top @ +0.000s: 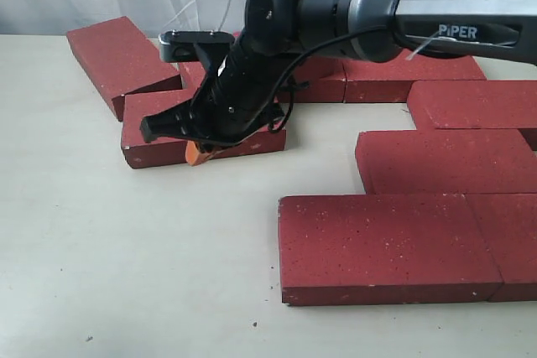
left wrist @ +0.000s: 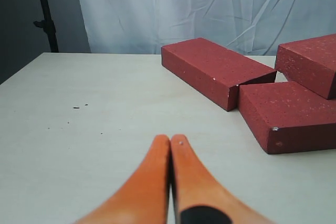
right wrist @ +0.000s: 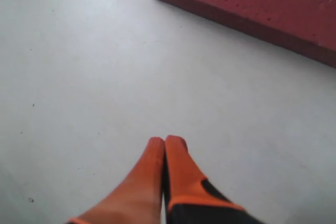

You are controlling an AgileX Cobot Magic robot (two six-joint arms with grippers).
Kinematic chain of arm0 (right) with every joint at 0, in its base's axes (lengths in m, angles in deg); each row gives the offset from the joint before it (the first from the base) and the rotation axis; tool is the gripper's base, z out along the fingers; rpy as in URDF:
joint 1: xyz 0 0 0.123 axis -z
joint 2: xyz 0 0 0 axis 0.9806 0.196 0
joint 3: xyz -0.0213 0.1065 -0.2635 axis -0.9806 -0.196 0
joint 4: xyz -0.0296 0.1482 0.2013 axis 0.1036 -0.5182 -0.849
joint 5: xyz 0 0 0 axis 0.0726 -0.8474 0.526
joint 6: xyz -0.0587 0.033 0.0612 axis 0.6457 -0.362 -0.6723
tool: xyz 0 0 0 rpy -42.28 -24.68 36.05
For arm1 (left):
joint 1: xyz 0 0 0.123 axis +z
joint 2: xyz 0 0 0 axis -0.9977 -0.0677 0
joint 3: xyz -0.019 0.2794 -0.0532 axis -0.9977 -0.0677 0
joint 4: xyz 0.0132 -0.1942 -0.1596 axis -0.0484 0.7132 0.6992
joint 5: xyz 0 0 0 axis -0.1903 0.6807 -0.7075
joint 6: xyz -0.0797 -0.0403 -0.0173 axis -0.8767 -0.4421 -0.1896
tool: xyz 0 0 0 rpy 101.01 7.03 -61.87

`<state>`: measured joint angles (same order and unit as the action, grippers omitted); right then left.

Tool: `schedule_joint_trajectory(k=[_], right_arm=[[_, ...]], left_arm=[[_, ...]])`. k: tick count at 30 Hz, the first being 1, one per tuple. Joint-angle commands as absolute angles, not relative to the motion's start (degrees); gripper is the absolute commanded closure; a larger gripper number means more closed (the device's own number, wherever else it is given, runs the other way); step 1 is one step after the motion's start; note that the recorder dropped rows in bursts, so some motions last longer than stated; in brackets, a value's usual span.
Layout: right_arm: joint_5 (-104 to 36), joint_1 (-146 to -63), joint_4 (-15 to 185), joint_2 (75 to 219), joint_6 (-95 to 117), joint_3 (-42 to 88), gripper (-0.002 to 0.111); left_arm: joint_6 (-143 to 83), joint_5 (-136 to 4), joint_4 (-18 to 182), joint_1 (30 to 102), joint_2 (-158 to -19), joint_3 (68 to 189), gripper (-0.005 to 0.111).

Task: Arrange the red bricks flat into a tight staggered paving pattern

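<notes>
Exterior cam first: the red bricks lie flat on the pale table. Most of them run down the right side of the frame, stepped from a back row at upper centre to two butted end to end at lower right, each row offset sideways from the one behind. Two more sit apart in the upper left, one angled, the other in front of it at centre left. The right arm comes in from the upper right. The only writing I can read anywhere is "PiPER" in white on its grey sleeve. The right gripper points down and left, with its orange tip at the front edge of that centre-left brick. I can't tell from here whether it touches.

Left wrist cam: the left gripper has its orange fingers pressed together with nothing between them, well above bare table. Three bricks fill the upper right of the frame. A long one lies angled, one sits in front of it meeting its corner, and a third is cut off by the right edge and looks to sit higher. There's a white curtain behind and a black stand at upper left.

Right wrist cam: the fingers are closed tight here too, holding nothing, over plain table. One brick's edge crosses the upper right corner, well apart from the tips.
</notes>
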<state>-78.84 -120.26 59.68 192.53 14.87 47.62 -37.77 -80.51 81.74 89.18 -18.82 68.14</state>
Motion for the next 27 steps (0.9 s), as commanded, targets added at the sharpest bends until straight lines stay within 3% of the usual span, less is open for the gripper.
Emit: schedule_joint_trajectory(k=[1, 12, 27], right_arm=[[-77.8, -119.2, 60.0, 191.9, 15.8, 47.8, 0.109], [-77.5, -119.2, 50.5, 191.9, 15.8, 47.8, 0.109], [-78.6, -118.9, 54.5, 191.9, 19.0, 47.8, 0.109]], left_arm=[[-37.8, -79.8, 81.7, 88.8, -18.5, 67.9, 0.107], [-37.8, -78.6, 79.5, 88.8, -18.5, 67.9, 0.107], [-38.1, -59.2, 78.9, 88.8, -18.5, 67.9, 0.107]])
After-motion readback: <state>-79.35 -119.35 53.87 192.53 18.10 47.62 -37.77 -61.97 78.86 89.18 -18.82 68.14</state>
